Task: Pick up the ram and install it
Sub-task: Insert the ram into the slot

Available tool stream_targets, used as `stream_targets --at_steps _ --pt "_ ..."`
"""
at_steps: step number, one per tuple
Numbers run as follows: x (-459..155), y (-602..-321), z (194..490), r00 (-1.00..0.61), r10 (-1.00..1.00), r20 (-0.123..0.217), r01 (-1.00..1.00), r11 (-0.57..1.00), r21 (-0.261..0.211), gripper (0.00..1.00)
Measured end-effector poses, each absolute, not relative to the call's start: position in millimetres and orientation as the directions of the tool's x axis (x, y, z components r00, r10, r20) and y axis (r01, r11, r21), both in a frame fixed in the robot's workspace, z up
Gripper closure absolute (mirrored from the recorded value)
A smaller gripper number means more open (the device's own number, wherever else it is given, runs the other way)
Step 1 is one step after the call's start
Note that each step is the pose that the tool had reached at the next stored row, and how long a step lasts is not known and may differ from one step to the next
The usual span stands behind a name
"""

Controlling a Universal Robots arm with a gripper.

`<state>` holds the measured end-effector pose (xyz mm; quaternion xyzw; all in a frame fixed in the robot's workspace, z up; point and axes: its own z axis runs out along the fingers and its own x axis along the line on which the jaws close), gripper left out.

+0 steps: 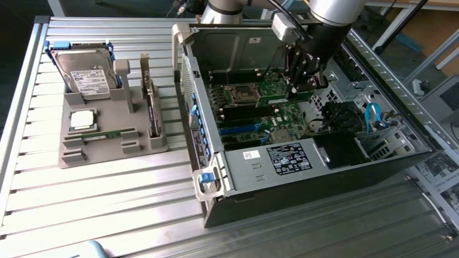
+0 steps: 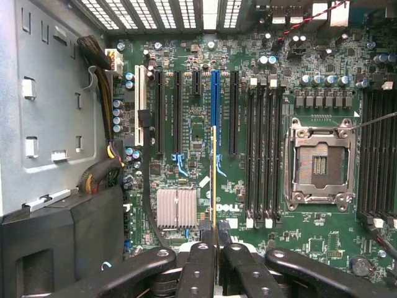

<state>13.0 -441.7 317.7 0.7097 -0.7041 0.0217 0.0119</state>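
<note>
Green ram (image 2: 214,180) pinched in the claw (image 2: 214,243) — above the motherboard (image 2: 298,248).

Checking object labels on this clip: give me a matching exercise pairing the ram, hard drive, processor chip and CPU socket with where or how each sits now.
Things:
1. ram
2. hard drive
3. processor chip
4. CPU socket

States:
A. lying flat on the grey holder, outside the computer case
B. empty, on the motherboard
C. clamped edge-on in the gripper, over the motherboard
D. standing tilted in a slot of the grey holder

Pairs: 1-C, 2-D, 3-A, 4-B
</note>
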Motion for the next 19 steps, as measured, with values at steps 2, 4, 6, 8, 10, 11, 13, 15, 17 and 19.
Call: stream_targets --at_steps 2,4,6,8,10,11,13,15,17,19 --pt "12.8 -441.7 317.0 0.008 -0.999 0.048 -1.0 -0.008 -0.014 0.88" --pt "12.8 -441.7 316.5 0.008 -0.999 0.048 -1.0 -0.008 -0.014 0.88" --pt "12.7 -441.7 316.1 0.008 -0.999 0.048 -1.0 -0.008 -0.014 0.88" --pt "12.6 -441.7 315.5 0.008 -0.999 0.048 -1.0 -0.008 -0.014 0.88" --pt "12.4 -441.7 315.0 0.008 -0.999 0.048 -1.0 -0.008 -0.014 0.88" --pt "12.4 -441.7 314.8 0.008 -0.999 0.048 -1.0 -0.008 -0.014 0.88" --pt "12.3 -441.7 314.4 0.008 -0.999 0.048 -1.0 -0.008 -0.014 0.88" --pt "12.2 -441.7 313.9 0.008 -0.999 0.048 -1.0 -0.008 -0.014 0.88" --pt "12.2 -441.7 313.3 0.008 -0.999 0.048 -1.0 -0.008 -0.014 0.88" --pt "12.2 -441.7 312.8 0.008 -0.999 0.048 -1.0 -0.008 -0.014 0.88"
